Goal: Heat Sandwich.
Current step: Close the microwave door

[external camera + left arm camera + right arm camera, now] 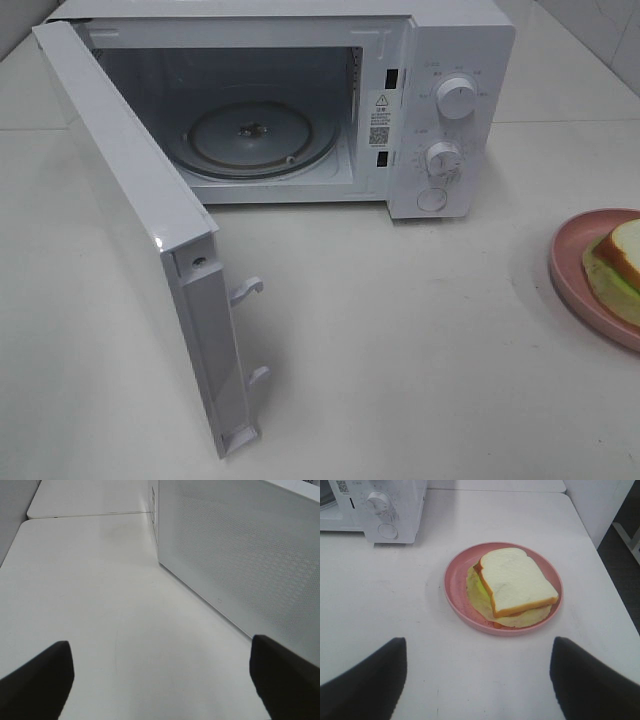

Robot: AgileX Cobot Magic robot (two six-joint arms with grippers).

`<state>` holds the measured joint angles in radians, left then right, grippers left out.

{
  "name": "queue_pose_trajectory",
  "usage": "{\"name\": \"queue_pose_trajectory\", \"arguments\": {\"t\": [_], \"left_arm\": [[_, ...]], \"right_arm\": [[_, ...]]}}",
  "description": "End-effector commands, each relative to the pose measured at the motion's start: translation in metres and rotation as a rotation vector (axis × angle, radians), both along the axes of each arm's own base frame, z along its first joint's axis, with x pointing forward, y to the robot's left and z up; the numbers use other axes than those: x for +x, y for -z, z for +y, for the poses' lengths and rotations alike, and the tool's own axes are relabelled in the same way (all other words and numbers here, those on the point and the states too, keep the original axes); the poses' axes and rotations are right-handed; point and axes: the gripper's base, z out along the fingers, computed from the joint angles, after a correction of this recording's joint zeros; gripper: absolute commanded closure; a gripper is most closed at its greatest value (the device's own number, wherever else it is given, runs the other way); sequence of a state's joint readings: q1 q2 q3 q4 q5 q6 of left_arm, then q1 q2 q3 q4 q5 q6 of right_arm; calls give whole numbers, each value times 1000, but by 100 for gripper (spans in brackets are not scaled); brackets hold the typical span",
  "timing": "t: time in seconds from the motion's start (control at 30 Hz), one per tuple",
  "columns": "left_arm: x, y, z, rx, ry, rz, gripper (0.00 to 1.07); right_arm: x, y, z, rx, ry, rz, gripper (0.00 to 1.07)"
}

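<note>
The sandwich (517, 582), white bread with tan crust and a pale green leafy layer, lies on a round pink plate (457, 587); in the high view sandwich (620, 265) and plate (575, 260) sit at the right edge, partly cut off. The white microwave (445, 60) stands at the back with its door (140, 220) swung wide open and a glass turntable (255, 135) inside. My right gripper (477, 680) hovers open, short of the plate. My left gripper (160, 677) is open over bare table beside the door's perforated outer face (240, 555). Neither gripper shows in the high view.
The microwave's dials (457, 98) and corner (385, 510) face the plate side. The open door juts far out over the white tabletop (400, 350). A table edge and dark floor gap (620, 555) lie beyond the plate.
</note>
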<state>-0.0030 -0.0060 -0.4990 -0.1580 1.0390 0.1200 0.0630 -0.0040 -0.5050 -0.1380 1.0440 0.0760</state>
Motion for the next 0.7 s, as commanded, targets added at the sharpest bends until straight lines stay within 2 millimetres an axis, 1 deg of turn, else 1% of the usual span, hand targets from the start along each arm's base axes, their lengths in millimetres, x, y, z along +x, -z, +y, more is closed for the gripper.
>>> {"name": "queue_pose_trajectory", "arguments": {"t": [0.03,0.7], "left_arm": [[-2,1,0,-6,-3,-17,17],[-2,1,0,-6,-3,-17,17]], "right_arm": [[-4,0,0,-4,0,-29,31],[-4,0,0,-4,0,-29,31]]}}
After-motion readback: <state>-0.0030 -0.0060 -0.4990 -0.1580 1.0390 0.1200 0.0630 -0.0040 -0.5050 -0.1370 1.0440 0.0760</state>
